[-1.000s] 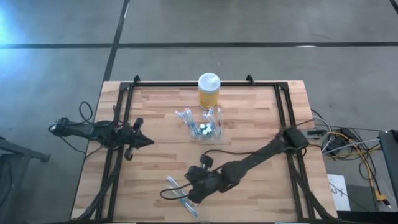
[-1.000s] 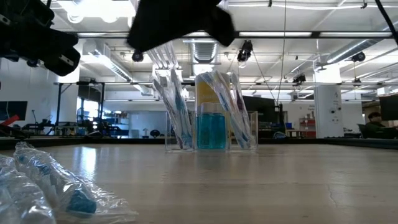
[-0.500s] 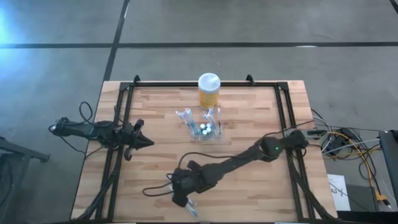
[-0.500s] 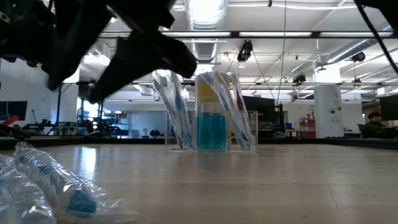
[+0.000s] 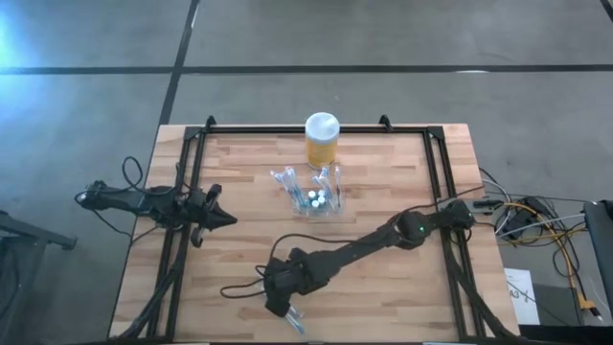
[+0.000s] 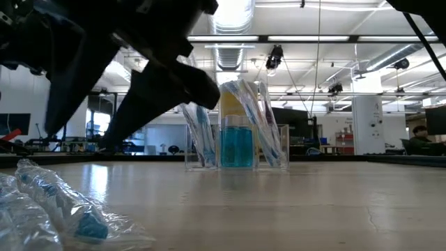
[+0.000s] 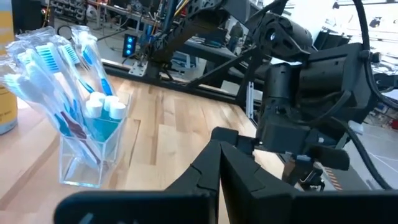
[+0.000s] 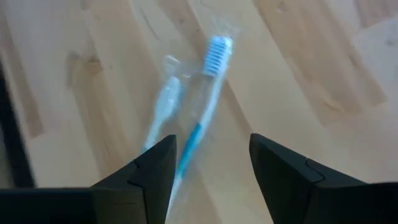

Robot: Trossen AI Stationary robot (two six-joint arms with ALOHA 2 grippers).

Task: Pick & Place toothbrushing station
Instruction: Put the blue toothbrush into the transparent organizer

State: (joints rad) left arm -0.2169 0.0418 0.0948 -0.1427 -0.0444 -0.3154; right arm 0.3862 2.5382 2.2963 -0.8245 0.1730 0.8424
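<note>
Right wrist view shows the right tool (image 8: pixel 208 165) spread open above a wrapped blue-and-white plastic toothbrush (image 8: pixel 200 106) near the tabletop's (image 5: pixel 402 182) front edge, its long axis running away between the fingers, while the clear plastic toothbrushing station (image 5: pixel 314 196) stands mid-tabletop.

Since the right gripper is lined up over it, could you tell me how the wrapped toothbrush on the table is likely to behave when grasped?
The wrapped toothbrush looks thin and light, so it should lift easily. Its clear crinkled wrapper may slip or slide between the open fingers of the right gripper. Lying flat on the wooden table, it may skid away if only nudged.
</note>
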